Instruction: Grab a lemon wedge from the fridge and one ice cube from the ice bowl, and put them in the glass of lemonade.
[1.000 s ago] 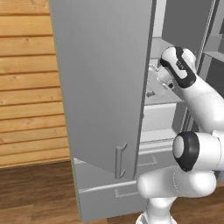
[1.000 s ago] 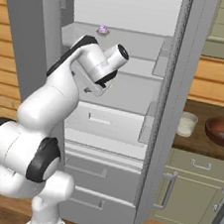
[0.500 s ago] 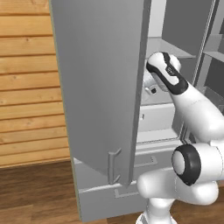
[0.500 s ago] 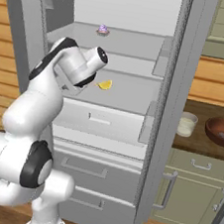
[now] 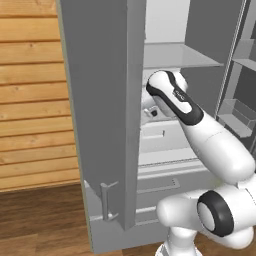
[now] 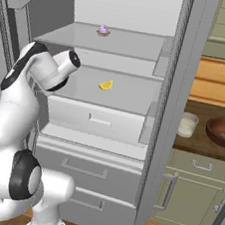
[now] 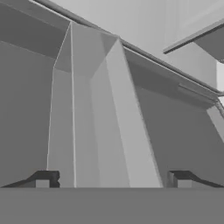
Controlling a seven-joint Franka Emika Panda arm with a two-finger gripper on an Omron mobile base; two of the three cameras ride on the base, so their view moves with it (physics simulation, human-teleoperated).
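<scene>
The fridge (image 6: 159, 115) stands open. The lemon wedge (image 6: 106, 85), tiny and bright yellow, lies on its middle shelf. My hand has swung to the left of the wedge, toward the open left door (image 5: 100, 115), well clear of it. In the hand view my gripper (image 7: 111, 179) is open: the two dark fingertips (image 7: 43, 179) stand far apart, nothing lies between them, and they face a grey door bin. The glass of lemonade (image 6: 187, 125) stands on the counter right of the fridge, with the reddish-brown ice bowl (image 6: 224, 131) beside it.
A small pink-frosted cupcake (image 6: 102, 30) sits on the upper shelf. A white drawer (image 6: 98, 117) lies under the wedge's shelf, with grey drawers lower down. The right fridge door (image 6: 180, 93) stands between the shelves and the counter. Beige-green cabinets (image 6: 194, 195) sit below the counter.
My arm has swung left and slightly down, away from the shelf middle toward the left door. The lemon wedge, hidden behind the arm a second ago, is now uncovered. The gripper stays open.
</scene>
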